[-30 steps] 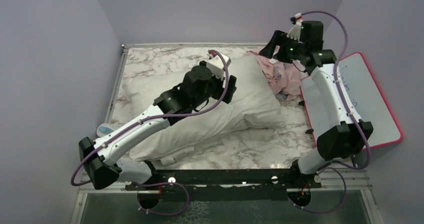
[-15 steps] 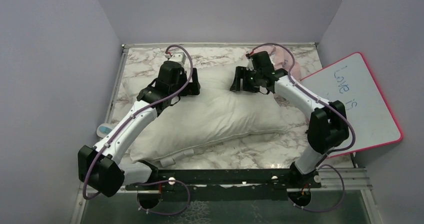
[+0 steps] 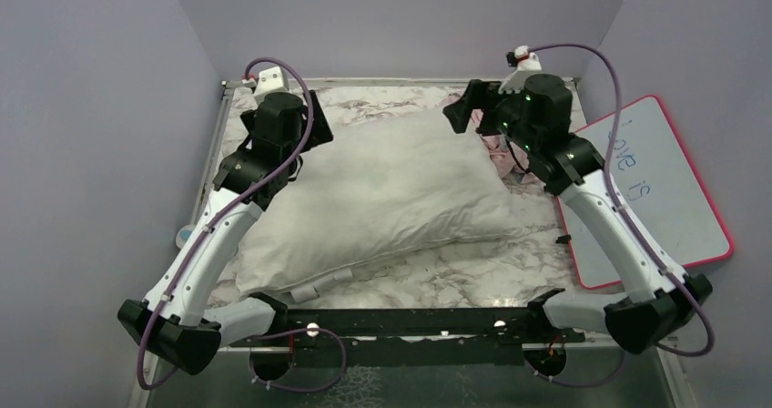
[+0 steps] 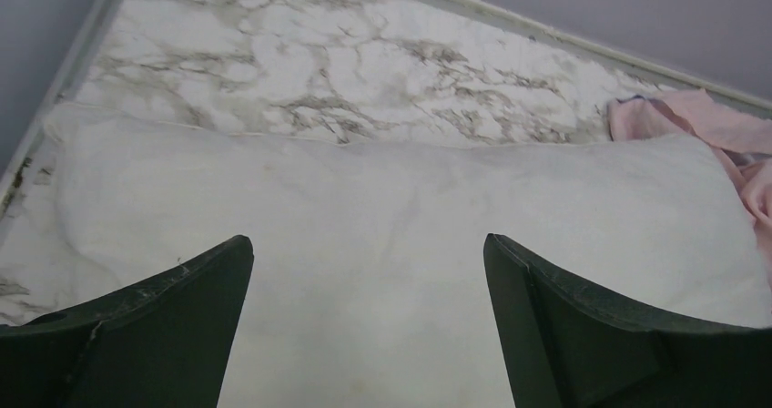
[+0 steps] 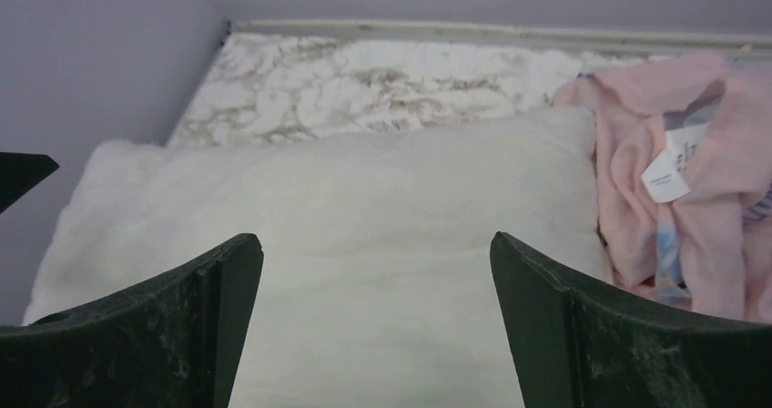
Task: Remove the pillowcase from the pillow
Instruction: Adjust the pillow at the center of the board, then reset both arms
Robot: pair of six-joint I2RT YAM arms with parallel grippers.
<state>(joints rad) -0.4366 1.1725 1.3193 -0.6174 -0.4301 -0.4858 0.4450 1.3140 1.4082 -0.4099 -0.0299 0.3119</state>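
The bare white pillow (image 3: 382,189) lies slanted across the middle of the marble table, out of its cover. The pillowcase (image 3: 499,148) is a crumpled pink heap with a little blue print and a white tag, lying against the pillow's far right end. My left gripper (image 3: 312,127) hovers over the pillow's far left corner, open, with nothing between its fingers. My right gripper (image 3: 464,109) hangs above the far right corner, beside the heap, also open and holding nothing. Both wrist views show the pillow (image 4: 410,244) (image 5: 364,208) below wide-spread jaws (image 4: 367,239) (image 5: 374,239), with the pillowcase (image 4: 719,126) (image 5: 674,180) at the right.
A pink-framed whiteboard (image 3: 655,180) with writing leans at the table's right edge. A small blue and white object (image 3: 185,236) sits at the left edge. Lilac walls close in the left, far and right sides. The black arm rail (image 3: 410,321) runs along the near edge.
The left gripper has drawn away from over the pillow's far edge to the far left corner; the right has risen a little. Both jaws have widened.
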